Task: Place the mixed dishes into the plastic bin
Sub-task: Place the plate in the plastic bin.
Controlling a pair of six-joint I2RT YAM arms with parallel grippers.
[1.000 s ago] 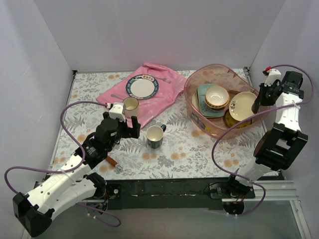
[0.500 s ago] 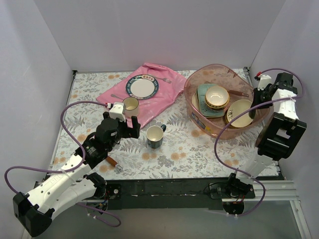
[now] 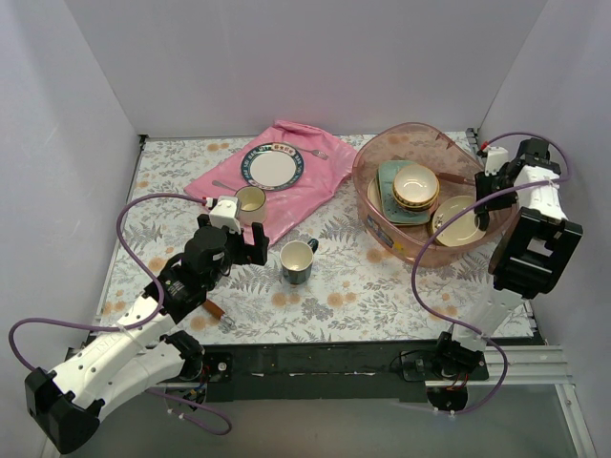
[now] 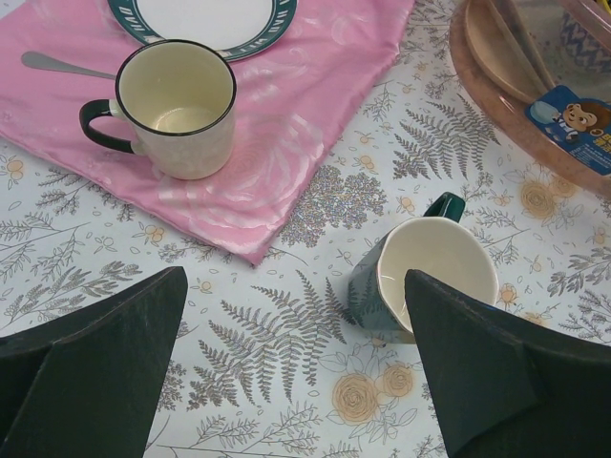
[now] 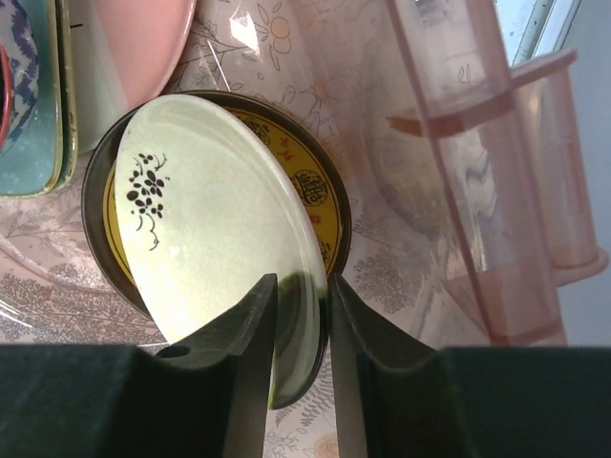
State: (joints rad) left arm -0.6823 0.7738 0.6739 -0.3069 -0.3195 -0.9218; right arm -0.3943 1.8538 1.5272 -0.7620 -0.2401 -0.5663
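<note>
The right gripper (image 5: 301,291) is inside the plastic bin (image 3: 393,246), with its 2 fingers on either side of the rim of a cream plate (image 5: 210,210). This plate leans tilted on the yellow dark-rimmed plate (image 5: 310,176), so this seems to be the moment of setting it down. Whether the fingers clamp the rim or have let it loose, the pictures do not tell. The edge grasp is probably chosen because the deep walls leave little room. The pale green tray (image 3: 389,198) and a stacked bowl (image 3: 416,184) lie in the bin too.

The left gripper (image 4: 296,382) hangs spread wide and empty above the surface, near the dark green mug (image 4: 420,281), which is likely its next target. A cream mug (image 4: 177,105) and 1 green-rimmed plate (image 3: 272,167) wait on the pink cloth (image 4: 286,134).
</note>
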